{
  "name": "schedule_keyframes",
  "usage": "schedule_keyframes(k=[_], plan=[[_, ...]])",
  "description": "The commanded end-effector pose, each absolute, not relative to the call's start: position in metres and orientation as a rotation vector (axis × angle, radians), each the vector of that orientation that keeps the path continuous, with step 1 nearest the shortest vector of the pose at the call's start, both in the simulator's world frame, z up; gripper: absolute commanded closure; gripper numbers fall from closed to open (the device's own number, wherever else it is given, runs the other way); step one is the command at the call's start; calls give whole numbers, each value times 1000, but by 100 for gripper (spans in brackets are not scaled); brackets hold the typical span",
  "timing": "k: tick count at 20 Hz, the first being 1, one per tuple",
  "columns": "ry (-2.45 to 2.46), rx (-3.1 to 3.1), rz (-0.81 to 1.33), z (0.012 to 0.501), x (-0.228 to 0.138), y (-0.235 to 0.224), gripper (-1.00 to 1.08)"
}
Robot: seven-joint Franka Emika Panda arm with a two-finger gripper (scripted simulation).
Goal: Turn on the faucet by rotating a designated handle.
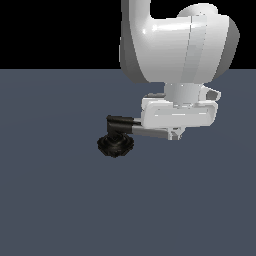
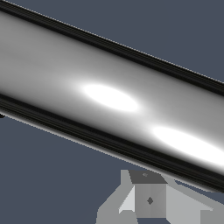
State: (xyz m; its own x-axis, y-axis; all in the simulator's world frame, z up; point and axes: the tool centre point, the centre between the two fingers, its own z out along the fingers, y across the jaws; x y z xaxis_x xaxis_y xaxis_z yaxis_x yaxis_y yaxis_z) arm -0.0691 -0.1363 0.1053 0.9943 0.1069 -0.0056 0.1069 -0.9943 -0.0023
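The faucet is small and stands on a black lobed base (image 1: 115,145), with a black elbow (image 1: 118,123) rising above it. From the elbow the handle (image 1: 150,132), a shiny silver bar, runs toward the exterior view's right and ends under my white hand. My gripper (image 1: 176,135) sits at the bar's far end with its fingers drawn together, right against the bar. In the wrist view the handle (image 2: 109,98) fills most of the picture as a bright cylinder. My gripper (image 2: 149,200) lies beside it, shut, and the bar is not between the fingers.
The faucet stands on a flat grey-blue floor (image 1: 60,200). The thick white arm (image 1: 175,45) comes down from above at the exterior view's right and hides what lies behind it.
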Motion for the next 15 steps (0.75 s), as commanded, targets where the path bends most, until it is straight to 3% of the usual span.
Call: schedule_keyframes(k=[1,15], plan=[[-175,-3137,1,105,-58,-141,108],[-167,-3137,0,105,-22,-168,108]])
